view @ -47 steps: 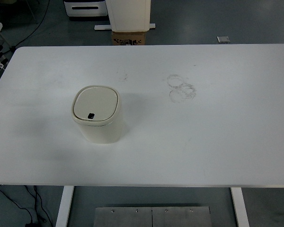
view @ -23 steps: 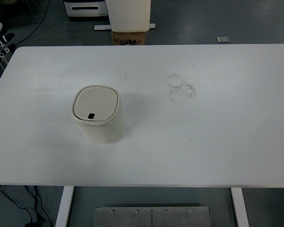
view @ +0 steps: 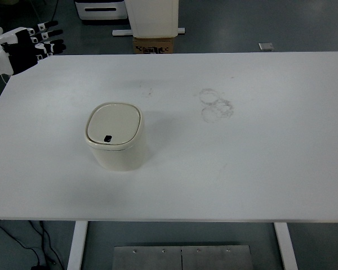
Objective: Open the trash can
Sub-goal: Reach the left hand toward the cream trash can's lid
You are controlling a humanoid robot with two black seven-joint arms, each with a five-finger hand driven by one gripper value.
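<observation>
One hand is in view: the left hand (view: 28,48) enters at the upper left of the frame, hanging just past the far left corner of the table (view: 259,169). The right hand does not appear. The trash can (view: 115,136), a cream bin with rounded corners, stands upright left of the frame's centre, well apart from the hand. Its lid (view: 114,124) lies flat and closed, and a small dark button (view: 107,138) sits at the lid's edge nearest the bottom of the frame. Faint ring marks (view: 216,104) stain the table to the upper right of the bin, clear of the work.

The step in hand appears to be the approach. To do it well, the hand should travel down and to the right across the bare table and arrive above the lid rather than beside the bin, since a side contact could push so light a bin along the smooth top. A single fingertip pressed straight down on the button is likely enough to spring the lid; the press should be short and vertical.

The fingers (view: 45,39) are extended and slightly spread, pointing toward the right of the frame. The hand is released, touching neither table nor bin
</observation>
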